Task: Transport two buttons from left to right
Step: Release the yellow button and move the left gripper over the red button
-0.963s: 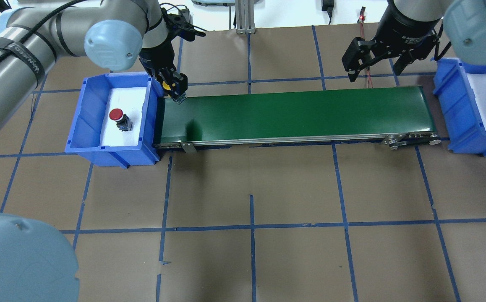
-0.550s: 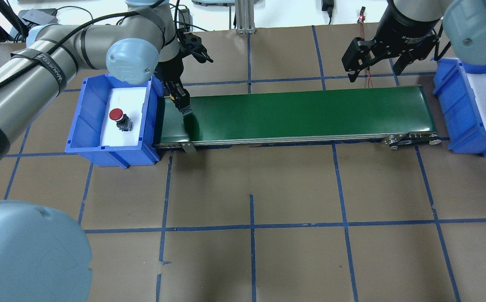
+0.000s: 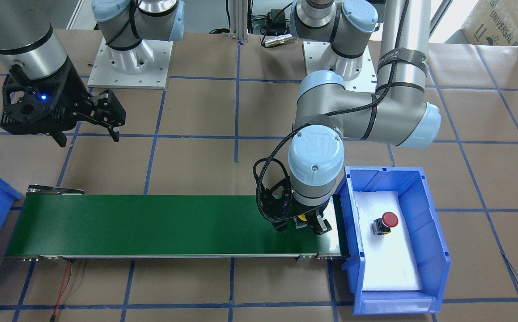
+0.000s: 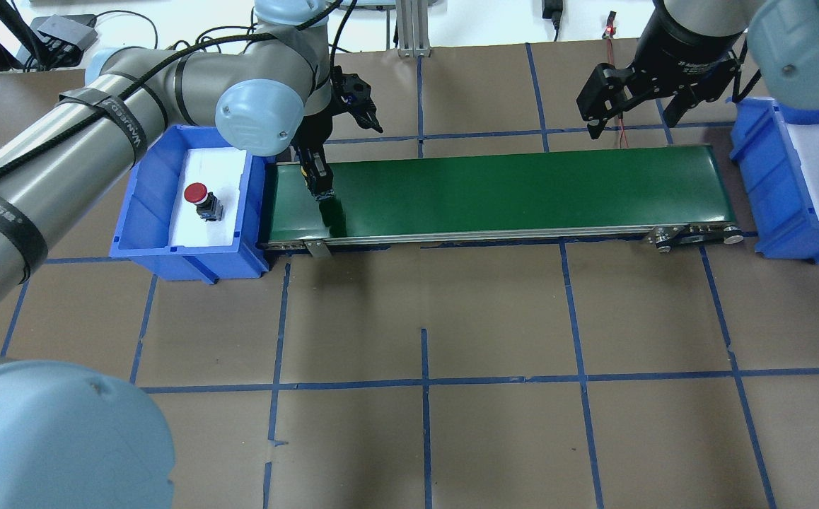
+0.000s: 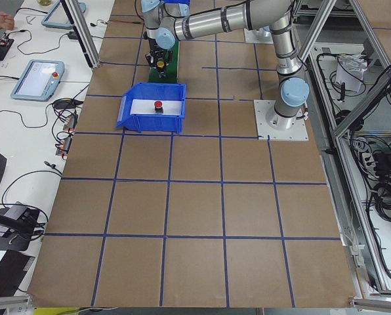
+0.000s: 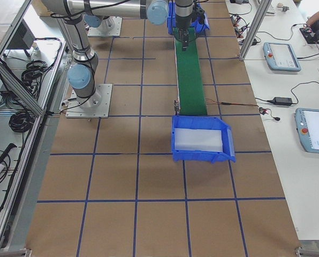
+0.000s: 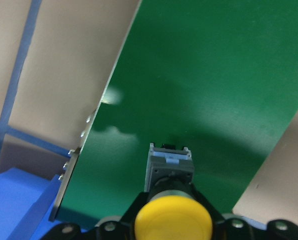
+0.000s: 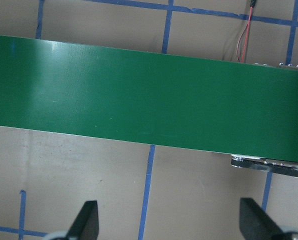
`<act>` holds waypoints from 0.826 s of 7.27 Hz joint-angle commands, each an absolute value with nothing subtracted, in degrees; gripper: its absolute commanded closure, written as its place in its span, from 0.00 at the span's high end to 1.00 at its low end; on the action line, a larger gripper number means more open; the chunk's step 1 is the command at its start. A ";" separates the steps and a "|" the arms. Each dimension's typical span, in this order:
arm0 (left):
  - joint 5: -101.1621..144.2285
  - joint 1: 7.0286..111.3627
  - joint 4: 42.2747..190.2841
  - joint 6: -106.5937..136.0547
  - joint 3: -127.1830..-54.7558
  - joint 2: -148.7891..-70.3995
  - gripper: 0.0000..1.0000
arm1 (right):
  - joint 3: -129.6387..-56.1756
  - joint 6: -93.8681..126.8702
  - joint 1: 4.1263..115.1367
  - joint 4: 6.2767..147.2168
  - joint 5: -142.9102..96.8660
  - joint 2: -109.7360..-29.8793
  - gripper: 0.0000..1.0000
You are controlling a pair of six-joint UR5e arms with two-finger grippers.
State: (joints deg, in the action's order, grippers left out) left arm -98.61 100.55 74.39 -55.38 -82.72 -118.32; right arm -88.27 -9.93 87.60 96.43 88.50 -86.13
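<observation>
I had the left gripper (image 4: 319, 180) clamped on the yellow button (image 7: 170, 192), its fingers pinching just under the cap so the square base pointed out and down at the conveyor belt (image 4: 508, 191). That grip made sense to me: with the base leading, the button could be stood on the belt's left end, right beside the left bin (image 4: 148, 177). The belt could then carry it across, since neither arm looked placed to span the whole run. From the wrist view the base hung low over the green surface, but I could not tell whether it was touching. The red button (image 4: 201, 198) sat upright on the white liner inside the left bin, waiting its turn as I read it. My right gripper (image 4: 632, 113) hovered above the far end of the belt with its fingers spread wide and nothing between them, placed there, I judged, to catch whatever arrived and drop it into the right bin (image 4: 770, 212) just beside it. That bin showed only its white liner where I could see into it. By my count there were two buttons, one yellow and one red, two blue bins, one belt, and two grippers.
</observation>
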 commanded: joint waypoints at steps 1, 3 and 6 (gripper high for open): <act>-98.53 100.72 74.01 -54.93 -82.71 -119.17 0.89 | -88.24 -9.93 87.63 95.98 88.51 -86.13 1.00; -98.35 99.85 74.79 -54.93 -80.78 -117.26 0.89 | -88.24 -9.93 87.45 95.89 88.50 -86.22 1.00; -96.26 90.49 76.11 -47.06 -81.21 -112.94 0.89 | -88.24 -9.93 87.45 95.80 88.42 -86.22 1.00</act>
State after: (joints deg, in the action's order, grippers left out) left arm -97.75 95.42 75.58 -51.07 -80.99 -114.12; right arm -88.24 -9.93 87.45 95.82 88.43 -86.21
